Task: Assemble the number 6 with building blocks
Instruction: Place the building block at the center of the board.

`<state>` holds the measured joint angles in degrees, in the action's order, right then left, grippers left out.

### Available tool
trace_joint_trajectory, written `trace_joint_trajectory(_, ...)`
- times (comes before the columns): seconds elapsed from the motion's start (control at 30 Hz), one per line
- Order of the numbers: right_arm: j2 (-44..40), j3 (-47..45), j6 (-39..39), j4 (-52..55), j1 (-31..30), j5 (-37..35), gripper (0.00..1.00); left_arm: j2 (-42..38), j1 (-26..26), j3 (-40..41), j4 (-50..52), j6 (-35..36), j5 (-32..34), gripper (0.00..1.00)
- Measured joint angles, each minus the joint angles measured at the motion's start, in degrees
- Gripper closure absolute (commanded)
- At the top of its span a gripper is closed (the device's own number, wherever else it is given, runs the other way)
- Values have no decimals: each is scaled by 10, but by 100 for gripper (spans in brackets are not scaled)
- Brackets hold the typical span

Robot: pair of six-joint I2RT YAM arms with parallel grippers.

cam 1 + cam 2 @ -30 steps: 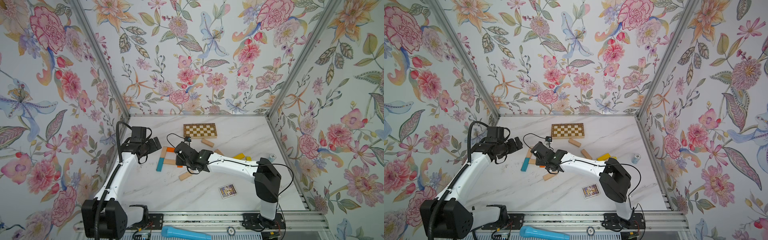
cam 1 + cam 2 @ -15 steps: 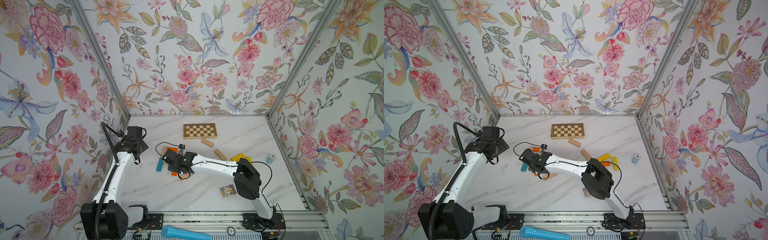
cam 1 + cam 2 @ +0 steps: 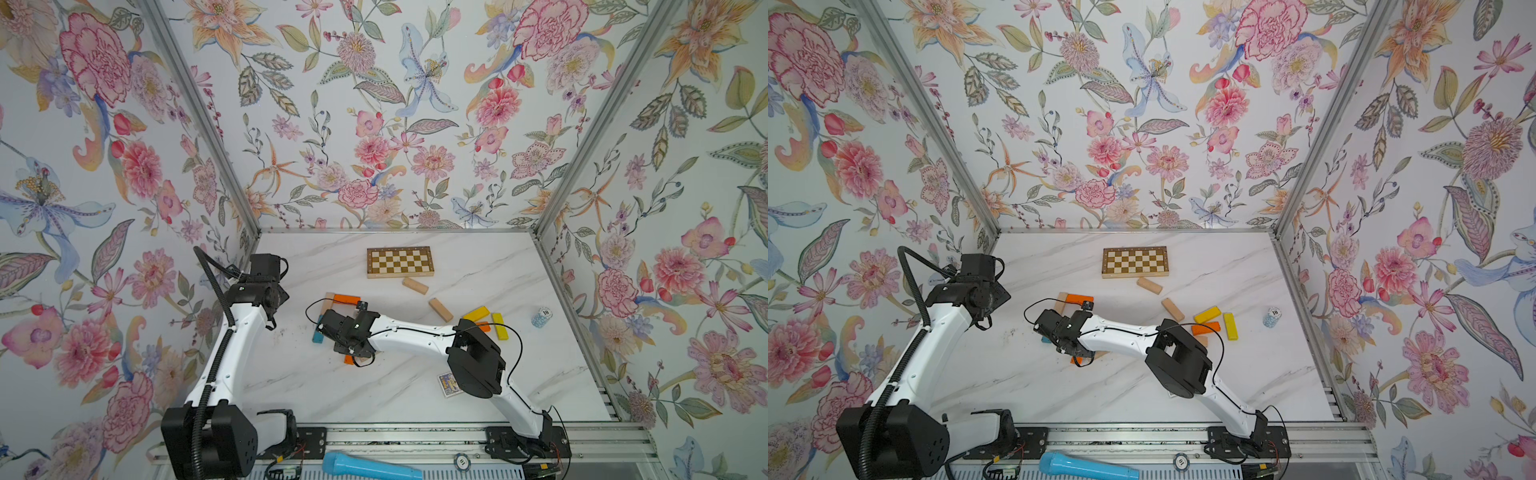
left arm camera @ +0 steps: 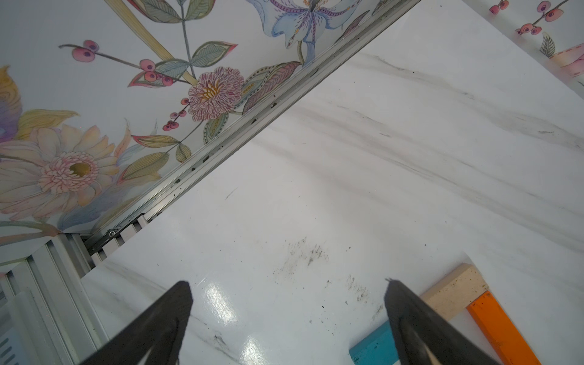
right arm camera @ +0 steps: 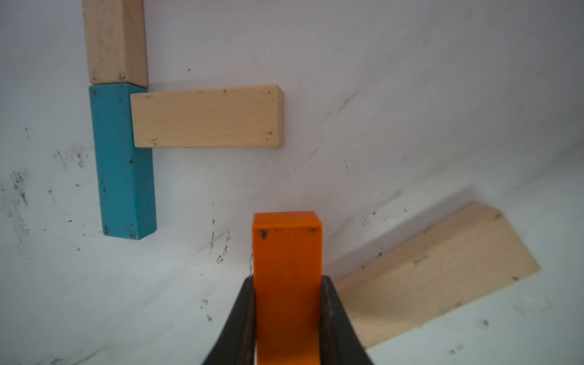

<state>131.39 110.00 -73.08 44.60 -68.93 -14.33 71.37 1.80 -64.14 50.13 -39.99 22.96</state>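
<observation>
Two smooth rectangular wooden pieces, teal bar (image 5: 121, 164) and pale bar (image 5: 207, 115), are meeting squarely on the glossy marbled bench (image 3: 374, 395). The right tool (image 5: 287, 281), sitting lower than a second ago, is clamping a matte orange block (image 5: 286, 249) near them, elbow bent. The left tool (image 4: 288, 283) is hanging spread, empty.
</observation>
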Motion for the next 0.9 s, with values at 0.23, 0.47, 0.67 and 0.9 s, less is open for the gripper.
trace_joint_trajectory(0.23,15,29,-2,12,0,7,54,0,1,0,0,0,0,1)
trace_joint_trajectory(0.47,16,43,13,12,0,-5,52,0,1,0,0,1,-2,1)
trace_joint_trajectory(0.67,-57,-47,70,-63,9,-33,58,-2,1,1,0,21,-38,2)
trace_joint_trajectory(0.9,-254,-305,150,-284,83,3,67,-101,1,83,-11,92,-204,71)
